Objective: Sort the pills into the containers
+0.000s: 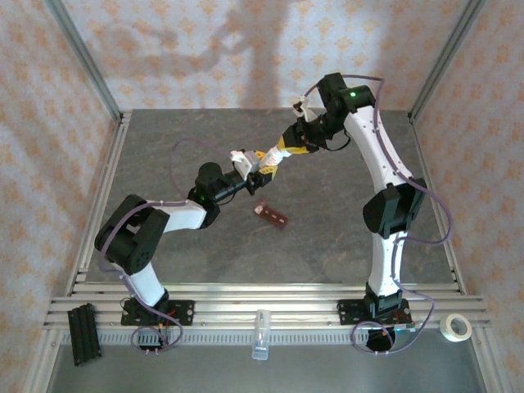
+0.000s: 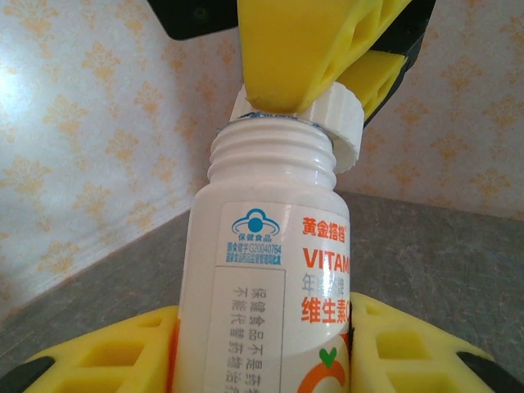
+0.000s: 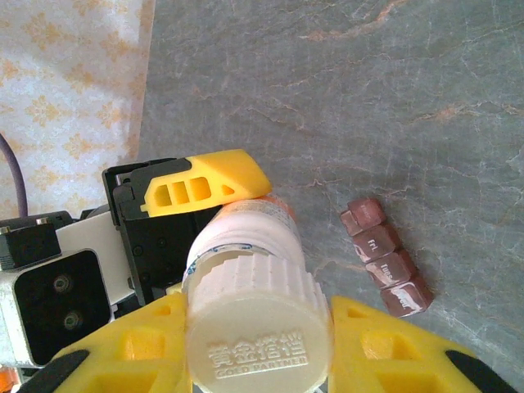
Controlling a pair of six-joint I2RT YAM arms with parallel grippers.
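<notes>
- Left gripper (image 2: 262,336): the yellow jaws pinch the lower body of the white vitamin bottle (image 2: 274,237), which is held above the table (image 1: 327,246) near its centre.
- Right gripper (image 3: 258,352): the jaws clamp the ribbed white cap (image 3: 258,323). In the left wrist view the cap sits tilted over bare threads, so it is apparently unscrewed.
- Containers (image 1: 273,217): the reddish-brown strip lies flat on the table at about 5 o'clock from the bottle in the top view, apart from both grippers.
- Bottle handling: it is probably light, stiff plastic with a glossy label (slippery under side load), so a mid-body grip suits it. The pills are judged to be inside, hidden by the opaque wall.
- Containers handling: they look small, light and rigid, and are likely to skid on the smooth surface. They are best taken across the narrow width near one end.
</notes>
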